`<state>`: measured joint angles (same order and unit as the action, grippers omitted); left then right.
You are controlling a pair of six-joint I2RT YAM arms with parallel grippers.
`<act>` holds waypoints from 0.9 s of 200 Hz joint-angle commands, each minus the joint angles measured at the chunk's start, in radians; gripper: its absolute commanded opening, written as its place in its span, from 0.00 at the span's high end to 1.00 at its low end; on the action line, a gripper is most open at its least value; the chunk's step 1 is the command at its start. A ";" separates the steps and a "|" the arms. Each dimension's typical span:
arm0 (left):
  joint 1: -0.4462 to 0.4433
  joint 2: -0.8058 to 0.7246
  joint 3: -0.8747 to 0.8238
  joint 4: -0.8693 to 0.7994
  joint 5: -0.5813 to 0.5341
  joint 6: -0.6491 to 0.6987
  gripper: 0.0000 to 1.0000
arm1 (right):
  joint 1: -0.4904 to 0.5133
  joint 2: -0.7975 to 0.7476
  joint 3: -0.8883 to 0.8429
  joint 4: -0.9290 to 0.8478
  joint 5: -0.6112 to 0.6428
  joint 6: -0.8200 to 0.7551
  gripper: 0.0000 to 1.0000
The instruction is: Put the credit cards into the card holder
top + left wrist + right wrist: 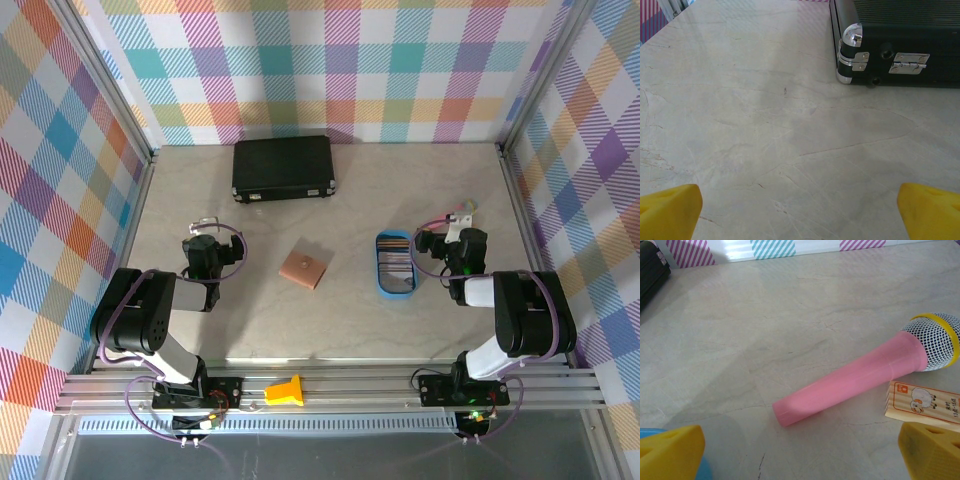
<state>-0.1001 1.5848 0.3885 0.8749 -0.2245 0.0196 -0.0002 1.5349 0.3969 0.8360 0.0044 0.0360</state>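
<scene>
I count two tools, both mine, and both stand wide open with nothing in them. My left tool (800,214) hangs over bare bench (300,325), its yellow fingertips (669,210) far apart at the near corners of the wrist view. My right tool (800,454) is spread just as wide. There is one card holder (304,267), a small, flat, salmon-brown leather square. It lies closed and turned a little like a diamond, with a small dot at its middle. It sits on the bench about midway between my two arms, touching nothing. The credit cards (397,262) lie overlapped inside one blue oval tray (379,272), just right of the holder and just left of my right arm. I make out an orange-yellow band at the far end, then grey and pinkish ones, so at least three, but I cannot tell the exact number. One large black case (283,168) lies closed at the far side, left of centre, its silver corner and hinge showing to my left wrist camera. Ahead of my right tool lie one pink toy microphone (855,375) with a yellow-ringed mesh head, and one small wooden piece (922,402) printed with a sheep, touching its right side.
</scene>
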 commanded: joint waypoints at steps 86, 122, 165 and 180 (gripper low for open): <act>0.008 0.002 0.009 0.027 0.019 0.002 0.00 | 0.003 0.004 0.014 0.003 0.002 -0.016 0.01; 0.007 -0.083 0.001 -0.025 -0.024 -0.009 0.00 | 0.004 -0.107 0.020 -0.102 -0.001 -0.020 0.01; 0.002 -0.452 0.127 -0.484 -0.001 -0.204 0.00 | 0.009 -0.311 0.339 -0.675 -0.267 0.060 0.10; 0.001 -0.519 0.209 -0.661 0.132 -0.358 0.00 | 0.038 -0.262 0.460 -0.794 -0.405 0.112 0.16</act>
<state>-0.0994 1.1732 0.4740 0.5247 -0.2394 -0.1028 0.0040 1.2434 0.7036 0.3313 -0.1410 0.0692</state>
